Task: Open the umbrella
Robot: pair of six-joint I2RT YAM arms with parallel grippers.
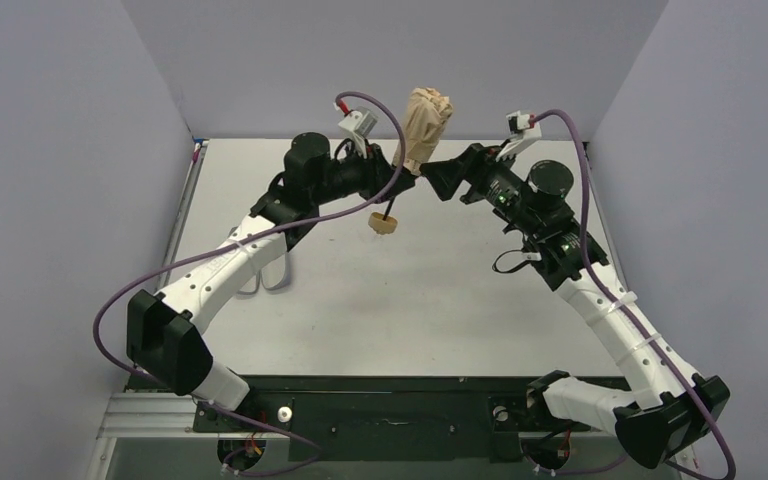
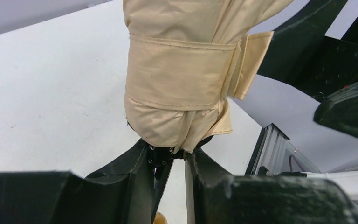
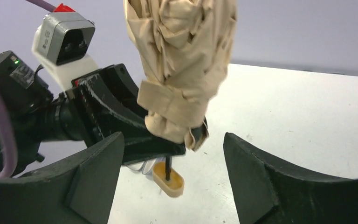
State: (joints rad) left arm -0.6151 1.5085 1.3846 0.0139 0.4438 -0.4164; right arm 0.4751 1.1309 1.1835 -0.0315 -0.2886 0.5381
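A: Where is the umbrella sitting right now?

B: It is not lying on the table; it is hanging in the air over the far half, between the two arms; the folded tan canopy is pointing up, and the handle is dangling below it on the thin shaft.

A: What is holding it up there?

B: The left fingers are clamping it just under the bundled canopy, where the fabric is ending and the shaft is starting; they are pressing in from both sides, leaving only a narrow slit between them.

A: And the strap?

B: The strap is wrapping round the canopy, with its tab sticking out at the right in the left wrist view; the fabric above it is bunching in loose folds.

A: What is the other arm doing?

B: The right fingers are standing wide apart and gripping nothing; they are facing the umbrella from the right; in the right wrist view the canopy's lower end and the handle are showing in the gap between them; whether the tips are touching fabric, I cannot tell.
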